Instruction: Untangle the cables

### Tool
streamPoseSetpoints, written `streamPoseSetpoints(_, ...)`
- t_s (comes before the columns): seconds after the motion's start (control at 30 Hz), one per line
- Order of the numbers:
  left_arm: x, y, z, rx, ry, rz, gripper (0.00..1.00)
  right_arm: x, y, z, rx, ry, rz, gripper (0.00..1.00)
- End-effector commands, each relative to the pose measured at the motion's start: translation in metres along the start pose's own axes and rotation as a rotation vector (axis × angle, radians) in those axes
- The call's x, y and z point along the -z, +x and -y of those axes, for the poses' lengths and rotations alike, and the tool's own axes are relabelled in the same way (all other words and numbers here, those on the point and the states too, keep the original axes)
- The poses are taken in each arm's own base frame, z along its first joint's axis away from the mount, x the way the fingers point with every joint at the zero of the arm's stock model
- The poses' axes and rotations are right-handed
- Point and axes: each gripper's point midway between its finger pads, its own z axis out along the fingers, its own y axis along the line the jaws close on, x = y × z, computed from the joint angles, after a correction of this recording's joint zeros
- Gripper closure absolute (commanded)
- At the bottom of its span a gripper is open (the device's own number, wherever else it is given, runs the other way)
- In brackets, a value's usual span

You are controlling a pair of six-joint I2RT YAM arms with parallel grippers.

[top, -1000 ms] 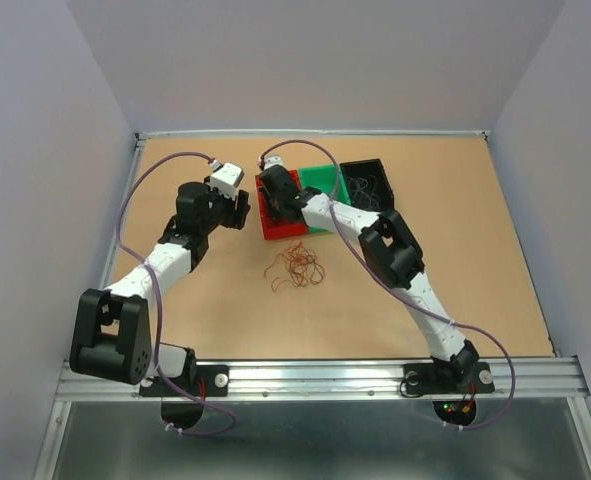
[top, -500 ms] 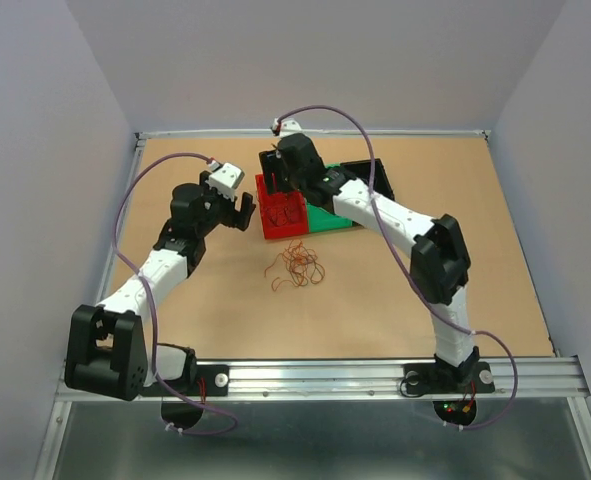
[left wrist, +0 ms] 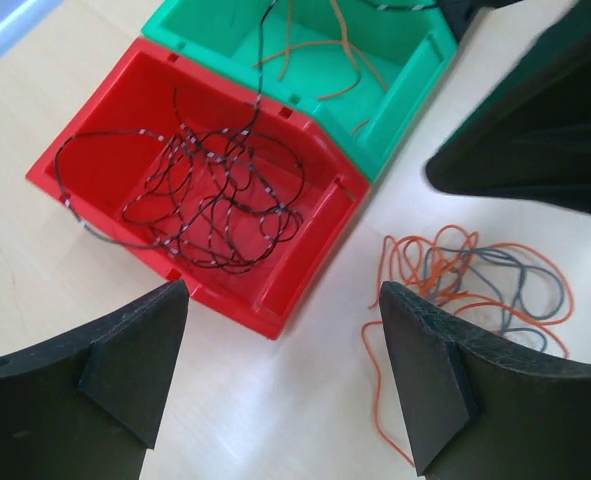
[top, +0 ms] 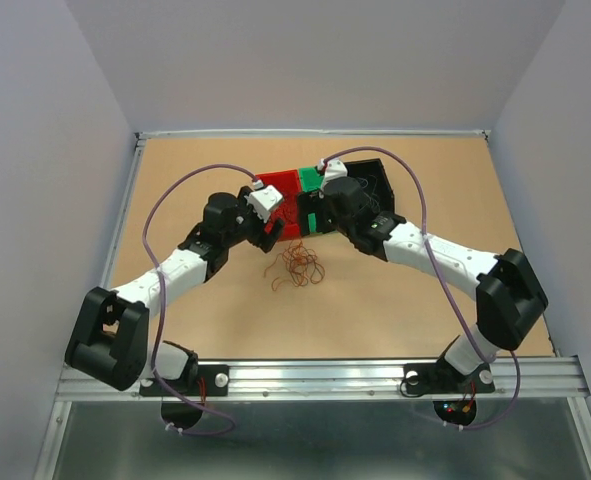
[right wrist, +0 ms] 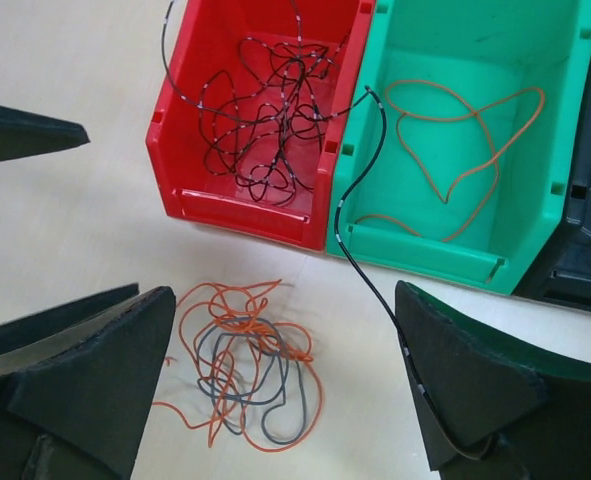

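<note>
The cables still tangled, an orange and grey knot (top: pixel 297 268), lie on the table in front of the bins. My right gripper (right wrist: pixel 280 390) hangs open over the front of the green bin. My left gripper (left wrist: pixel 285 370) is open too, at the left front corner of the red bin (left wrist: pixel 305 270). A black wire (right wrist: pixel 275 130) is coiled in the red bin (right wrist: pixel 235 205). One strand (right wrist: pixel 341 225) of it trails over the rim down to my right gripper's right finger (right wrist: pixel 465 390). An orange wire (right wrist: pixel 445 195) lies in the green bin (right wrist: pixel 425 250).
A black bin (top: pixel 375 180) stands to the right of the green bin (top: pixel 308 180) at the back of the table. Both wrists crowd close together just in front of the bins, and the left gripper's finger (right wrist: pixel 25 135) shows in the right wrist view.
The right arm rose from the red bin toward the green bin and its jaws opened. The left arm moved right, toward the red bin and the knot, opening wider.
</note>
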Motion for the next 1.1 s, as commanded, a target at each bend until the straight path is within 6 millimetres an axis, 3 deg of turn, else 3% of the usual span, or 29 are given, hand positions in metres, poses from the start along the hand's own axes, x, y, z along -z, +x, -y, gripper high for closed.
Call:
streamPoseSetpoints(0.0,-0.002,-0.014,-0.025,-0.024,-0.099,0.012,0.12,0.009,-0.045,-0.019,-0.028,-0.083,0.151,0.1)
streamPoseSetpoints(0.17,-0.001,-0.013,-0.046,0.013,-0.193,0.003,0.15,-0.002,-0.063,-0.031,-0.027,-0.11,0.172,0.33)
streamPoseSetpoints(0.27,0.009,-0.013,-0.074,0.09,-0.24,0.024,0.16,-0.019,-0.064,-0.042,-0.035,-0.135,0.156,0.45)
streamPoseSetpoints(0.37,0.013,-0.016,-0.082,0.119,-0.225,0.052,0.17,-0.038,-0.062,-0.058,-0.035,-0.19,0.131,0.47)
streamPoseSetpoints(0.47,0.012,-0.02,-0.085,0.116,-0.201,0.078,0.17,-0.058,-0.056,-0.063,-0.042,-0.196,0.116,0.55)
streamPoseSetpoints(0.63,0.002,-0.028,-0.089,0.114,-0.064,0.118,0.17,-0.078,-0.069,-0.076,-0.053,-0.217,0.134,0.85)
streamPoseSetpoints(0.7,-0.004,-0.034,-0.081,0.073,0.025,0.137,0.17,-0.077,-0.076,-0.078,-0.071,-0.22,0.148,0.92)
streamPoseSetpoints(0.77,-0.006,-0.036,-0.087,-0.007,0.009,0.164,0.17,-0.077,-0.083,-0.074,-0.088,-0.193,0.167,0.98)
streamPoseSetpoints(0.9,-0.017,-0.023,-0.085,-0.095,0.044,0.193,0.2,-0.07,-0.097,-0.069,-0.119,-0.162,0.204,0.99)
streamPoseSetpoints(1.07,-0.019,-0.032,-0.082,-0.169,0.072,0.255,0.24,-0.071,-0.109,-0.069,-0.124,-0.176,0.222,0.96)
